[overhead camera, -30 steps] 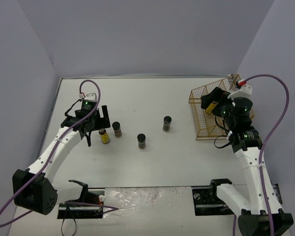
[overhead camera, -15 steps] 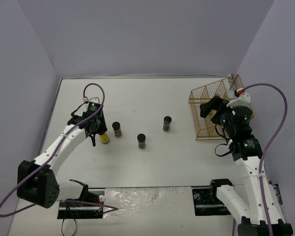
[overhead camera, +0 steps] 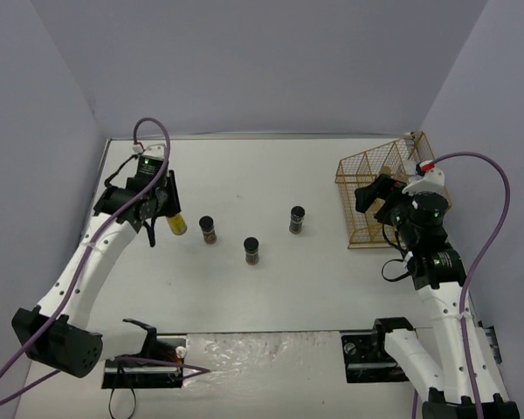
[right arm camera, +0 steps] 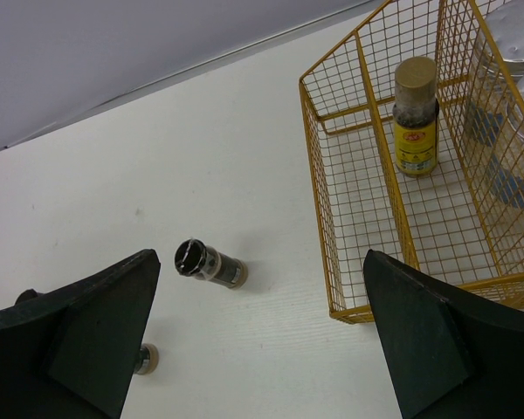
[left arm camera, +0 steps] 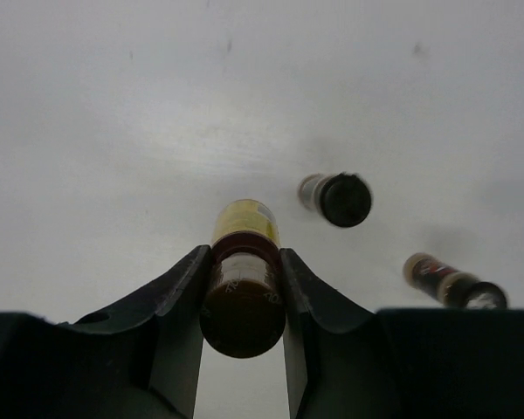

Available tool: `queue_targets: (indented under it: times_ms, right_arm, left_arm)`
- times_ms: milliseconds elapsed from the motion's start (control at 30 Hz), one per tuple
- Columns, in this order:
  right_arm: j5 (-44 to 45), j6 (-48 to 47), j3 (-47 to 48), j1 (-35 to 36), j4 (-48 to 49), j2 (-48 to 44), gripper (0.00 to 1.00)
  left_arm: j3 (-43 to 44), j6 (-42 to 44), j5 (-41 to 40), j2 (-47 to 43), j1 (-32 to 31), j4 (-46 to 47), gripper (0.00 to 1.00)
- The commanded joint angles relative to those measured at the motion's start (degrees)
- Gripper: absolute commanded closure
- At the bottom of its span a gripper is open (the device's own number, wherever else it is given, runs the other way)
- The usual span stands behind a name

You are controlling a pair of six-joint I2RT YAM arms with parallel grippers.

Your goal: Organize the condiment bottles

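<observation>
Fingers of the left gripper [left arm camera: 243, 264] pinch a slim yellow bottle [left arm camera: 244, 221] at its brown cap, label unreadable. Three dark jars [overhead camera: 251, 250] stand nearby on the table [overhead camera: 244, 175]. Right gripper [right arm camera: 260, 279] hangs spread beside the wire basket [right arm camera: 315, 175], which holds another yellow-labelled bottle [right arm camera: 416, 122].

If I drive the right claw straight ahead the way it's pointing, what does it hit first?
Probably bare table, between the dark jar and the left wall of the basket. The right claw is open; its outer finger may clip the wire, depth unclear.
</observation>
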Motion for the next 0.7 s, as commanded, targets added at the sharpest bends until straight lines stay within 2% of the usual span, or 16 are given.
queue_targets:
  times_ms: [0,67,267,667]
  right_arm:
    - [-1.44,-0.48,0.49,0.25,2.81,-0.59,0.00]
    - [-1.65,-0.58,0.78,0.25,2.60,-0.68,0.00]
    - [-2.29,-0.88,1.59,0.25,1.69,-1.20,0.00]
    - [-1.83,-2.40,1.37,0.25,-0.96,-2.66,0.00]
  left_arm:
    - [16.52,5.85,5.72,3.16,-0.48,1.29,1.00]
    - [20.62,6.39,8.91,7.43,-1.98,1.39,1.00]
    - [31.94,8.45,8.94,18.77,-9.01,2.11,1.00]
    - [37.50,7.49,9.46,34.37,-18.56,10.18,1.00]
